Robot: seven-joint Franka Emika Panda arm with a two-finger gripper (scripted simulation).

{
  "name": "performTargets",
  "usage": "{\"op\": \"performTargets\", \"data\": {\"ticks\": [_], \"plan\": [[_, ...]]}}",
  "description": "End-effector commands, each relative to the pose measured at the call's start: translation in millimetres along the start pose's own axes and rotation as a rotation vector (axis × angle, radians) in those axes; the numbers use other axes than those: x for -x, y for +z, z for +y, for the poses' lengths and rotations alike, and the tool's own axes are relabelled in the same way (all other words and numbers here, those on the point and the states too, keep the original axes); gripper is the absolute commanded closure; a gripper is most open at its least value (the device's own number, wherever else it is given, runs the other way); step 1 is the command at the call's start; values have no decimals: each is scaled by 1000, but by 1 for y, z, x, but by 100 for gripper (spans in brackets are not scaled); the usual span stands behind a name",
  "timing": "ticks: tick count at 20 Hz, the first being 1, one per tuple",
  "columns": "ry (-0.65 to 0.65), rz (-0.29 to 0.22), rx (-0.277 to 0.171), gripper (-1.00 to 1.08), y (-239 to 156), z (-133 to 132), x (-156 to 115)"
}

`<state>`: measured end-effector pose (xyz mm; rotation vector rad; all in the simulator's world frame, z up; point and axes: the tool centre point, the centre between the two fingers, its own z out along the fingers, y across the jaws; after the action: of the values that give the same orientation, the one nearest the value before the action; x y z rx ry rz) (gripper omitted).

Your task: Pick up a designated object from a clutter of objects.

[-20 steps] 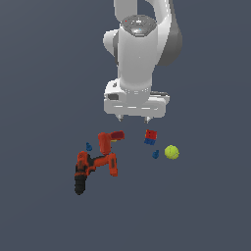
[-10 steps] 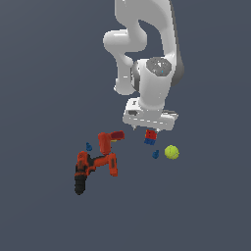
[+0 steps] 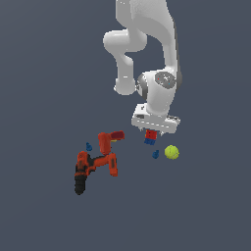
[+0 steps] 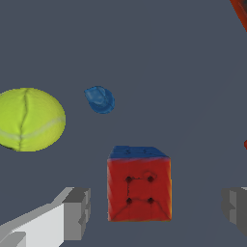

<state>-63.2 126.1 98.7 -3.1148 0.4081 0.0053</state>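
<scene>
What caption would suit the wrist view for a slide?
Open gripper straddling the red-blue brick, fingers not touching it, with a yellow-green ball and a tiny blue piece nearby.

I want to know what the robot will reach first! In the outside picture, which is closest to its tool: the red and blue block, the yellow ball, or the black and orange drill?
From the tool:
1. Red and blue block, right under the open tool.
2. Yellow ball, a bit lower, toward the exterior view's right.
3. Black and orange drill, far off on the exterior view's left.
</scene>
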Motion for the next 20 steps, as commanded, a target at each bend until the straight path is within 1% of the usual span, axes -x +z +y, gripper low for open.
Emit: {"op": "performTargets", "data": {"ticks": [1, 5, 12, 20], "plan": [[10, 2, 0, -92, 8, -3, 6], [16, 3, 0, -92, 14, -6, 12], [15, 2, 0, -92, 19, -6, 12], [16, 3, 0, -92, 50, -5, 13]]}}
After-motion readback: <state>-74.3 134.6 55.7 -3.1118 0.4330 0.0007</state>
